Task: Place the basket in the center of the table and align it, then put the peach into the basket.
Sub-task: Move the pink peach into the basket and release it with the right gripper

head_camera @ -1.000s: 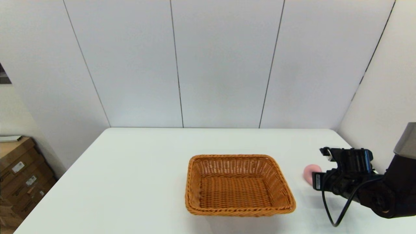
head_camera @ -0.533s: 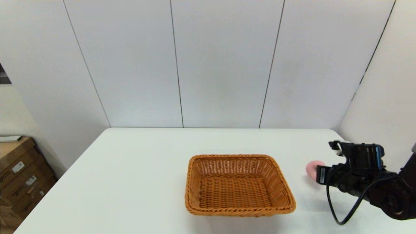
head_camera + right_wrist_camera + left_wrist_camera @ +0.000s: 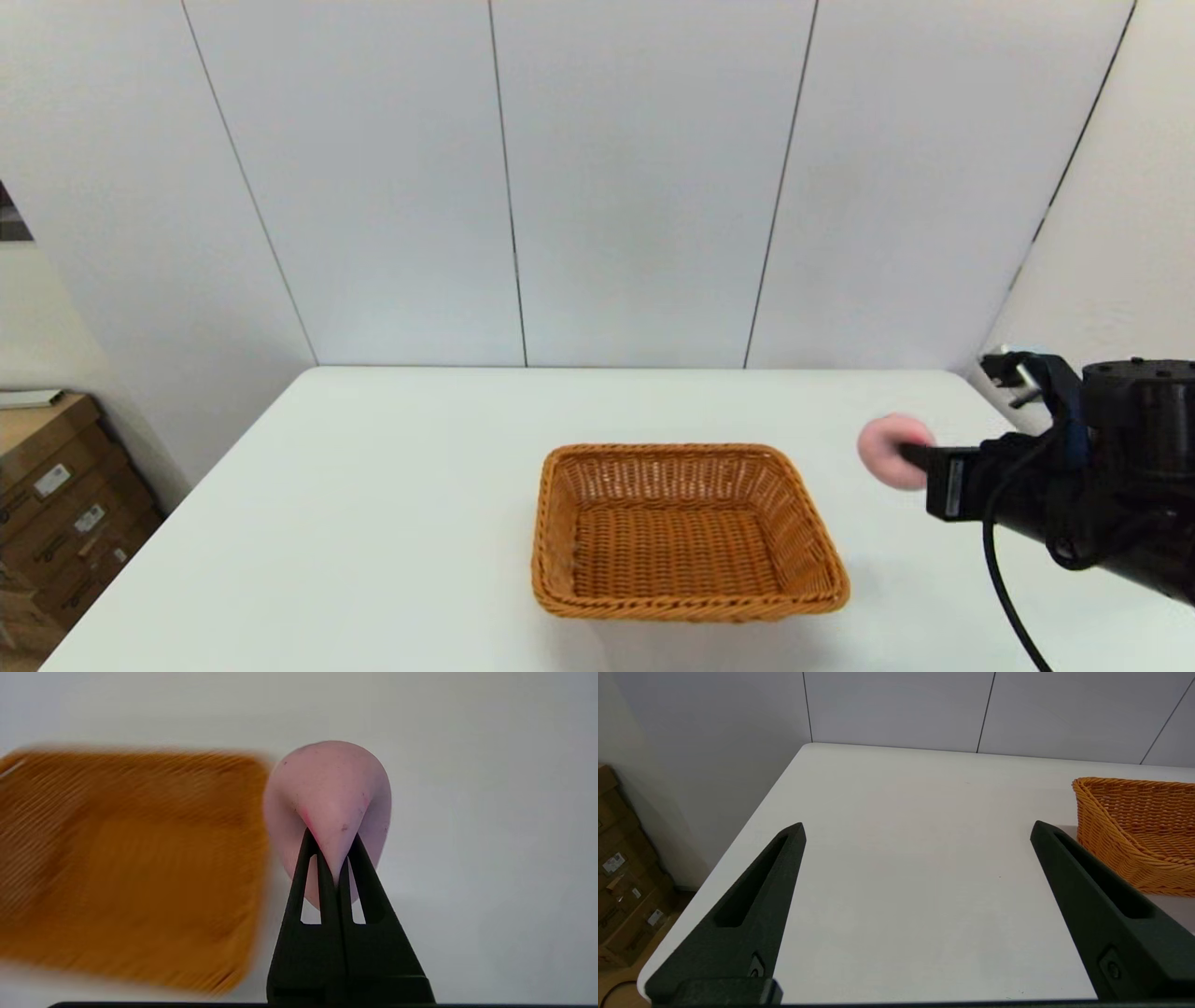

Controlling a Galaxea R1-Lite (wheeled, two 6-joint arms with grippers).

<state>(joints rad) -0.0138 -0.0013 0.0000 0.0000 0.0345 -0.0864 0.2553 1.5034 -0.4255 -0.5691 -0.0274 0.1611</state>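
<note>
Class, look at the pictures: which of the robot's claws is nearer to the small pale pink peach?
The right claw: it is shut on the small pale pink peach, held above the white table. The left claw hangs open, far across the orange-brown woven wicker basket.

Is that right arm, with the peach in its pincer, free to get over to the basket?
Probably yes. The right pincer is shut on the peach, held above the table just beside the basket. Nothing lies between them, and the basket is open and empty.
</note>
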